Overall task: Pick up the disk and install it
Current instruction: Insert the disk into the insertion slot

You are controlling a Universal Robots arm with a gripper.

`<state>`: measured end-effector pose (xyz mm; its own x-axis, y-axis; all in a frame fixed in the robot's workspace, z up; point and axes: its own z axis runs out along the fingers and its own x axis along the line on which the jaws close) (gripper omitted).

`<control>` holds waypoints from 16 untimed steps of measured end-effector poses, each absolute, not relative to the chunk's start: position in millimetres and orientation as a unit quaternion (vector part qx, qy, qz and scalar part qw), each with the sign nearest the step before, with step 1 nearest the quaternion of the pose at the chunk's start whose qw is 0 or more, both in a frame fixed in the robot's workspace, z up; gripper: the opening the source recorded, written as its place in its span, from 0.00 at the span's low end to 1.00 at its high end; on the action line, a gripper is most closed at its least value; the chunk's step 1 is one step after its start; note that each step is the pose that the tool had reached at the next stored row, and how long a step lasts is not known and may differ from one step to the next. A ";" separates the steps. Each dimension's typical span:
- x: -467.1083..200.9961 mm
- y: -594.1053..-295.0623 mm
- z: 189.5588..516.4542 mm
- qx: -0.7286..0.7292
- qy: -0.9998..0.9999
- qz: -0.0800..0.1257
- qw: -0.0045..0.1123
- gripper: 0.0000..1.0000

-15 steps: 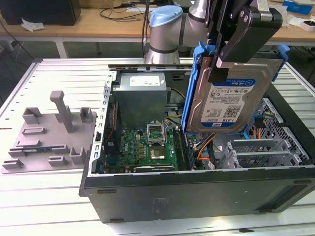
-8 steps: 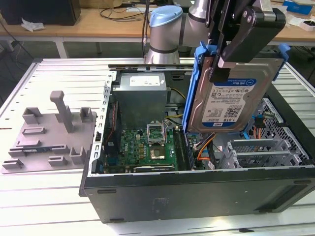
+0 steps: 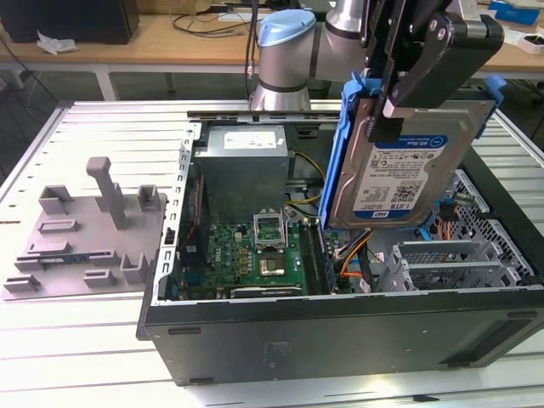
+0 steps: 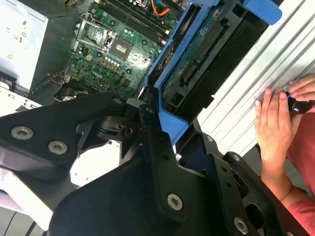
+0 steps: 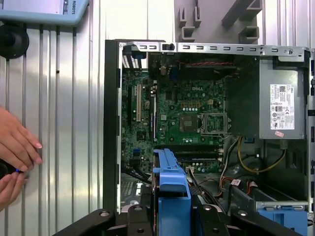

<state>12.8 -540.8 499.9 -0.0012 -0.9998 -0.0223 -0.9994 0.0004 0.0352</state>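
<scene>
disk (image 3: 416, 170) clamped in claw (image 3: 387, 115), long axis near-upright

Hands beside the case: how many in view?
2. First hand lies on the ribbed table beside the open computer case; second hand is right next to it, a small dark object between them. More could be out of frame.

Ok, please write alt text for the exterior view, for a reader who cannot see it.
A black gripper grips a flat silver-metal disk in a bright blue plastic frame, held upright over an open black computer case with a green motherboard inside. On the exterior view's left, a grey plastic fixture plate with upright posts lies on the slatted metal table.
</scene>
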 end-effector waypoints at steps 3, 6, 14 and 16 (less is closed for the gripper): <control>15.6 -541.0 499.8 0.707 -0.707 -0.021 0.004 0.37; 19.1 -541.3 499.8 0.707 -0.707 -0.021 0.004 0.37; 31.0 -542.7 499.7 0.708 -0.706 -0.021 0.004 0.37; 34.4 -543.2 499.7 0.708 -0.706 -0.021 0.004 0.37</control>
<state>34.4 -543.2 499.7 0.0028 -0.9997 -0.0248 -0.9994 -0.0037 0.0352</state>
